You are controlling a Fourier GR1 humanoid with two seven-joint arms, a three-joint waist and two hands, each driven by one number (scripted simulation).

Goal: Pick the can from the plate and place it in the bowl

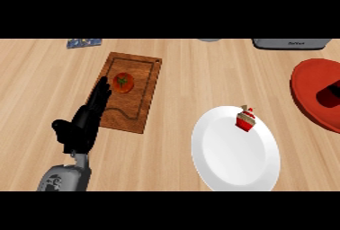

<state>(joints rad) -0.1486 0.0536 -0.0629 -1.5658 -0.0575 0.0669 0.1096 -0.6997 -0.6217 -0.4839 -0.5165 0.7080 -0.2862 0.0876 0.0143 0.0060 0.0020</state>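
A white plate [232,152] lies at the lower right of the counter. Near its far edge stands a small red item [246,120] with a white and brown top; it looks more like a cupcake than a can. A red bowl [309,96] is cut off by the right edge. Inside it, at the edge, is a black shape [330,95] that may be part of my right hand; I cannot tell what it holds. My left hand [83,126] stays open at the left, fingers straight, lying over the near left edge of a wooden board.
The brown cutting board [136,72] carries a tomato [123,82] just beyond my left fingertips. A grey appliance [290,43] stands at the back right, and a blue patterned item [84,42] at the back left.
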